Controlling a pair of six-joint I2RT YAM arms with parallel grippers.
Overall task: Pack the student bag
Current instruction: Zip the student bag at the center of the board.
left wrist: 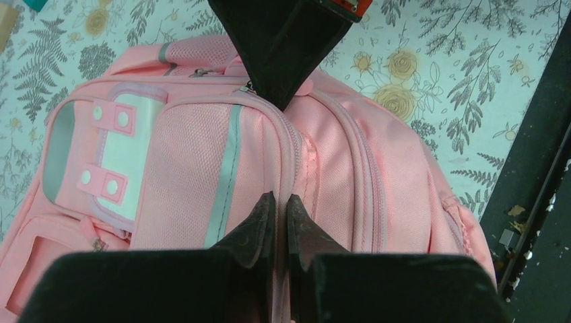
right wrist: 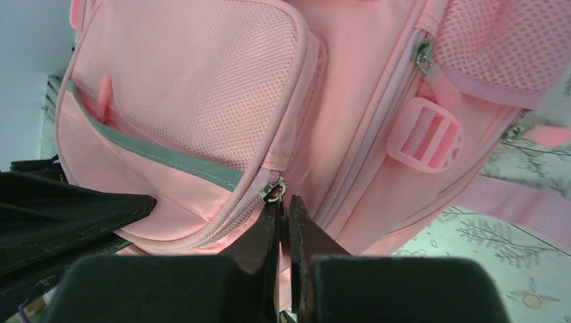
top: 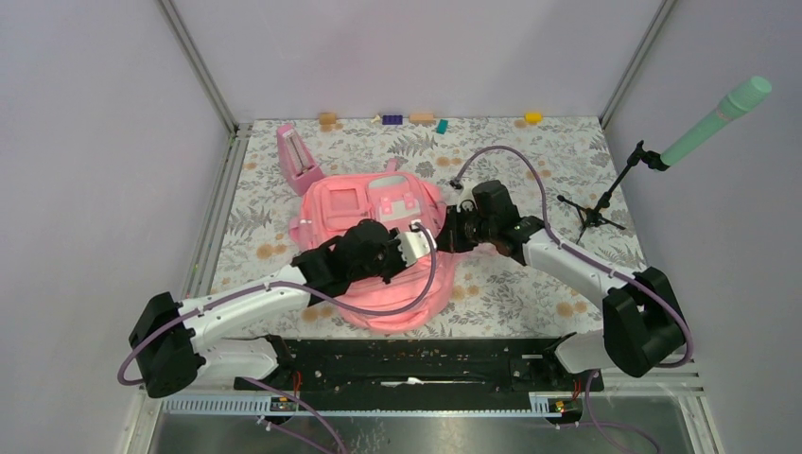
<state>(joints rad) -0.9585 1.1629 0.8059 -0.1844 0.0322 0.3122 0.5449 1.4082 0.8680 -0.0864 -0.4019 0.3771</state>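
At the middle of the worktop (top: 530,161), seen from above, the student bag (top: 359,203) lies flat. My left gripper (top: 430,244) and right gripper (top: 452,230) meet tip to tip at its right side.

Through my left wrist camera, my left fingers (left wrist: 259,222) are clenched, a sliver apart, tips on a zip seam (left wrist: 296,155), with the bag's pink seam edge pinched between them.

Through my right wrist camera, my right fingers (right wrist: 262,229) are pressed together just under a zip slider (right wrist: 273,191). Whether they pinch anything I cannot tell.
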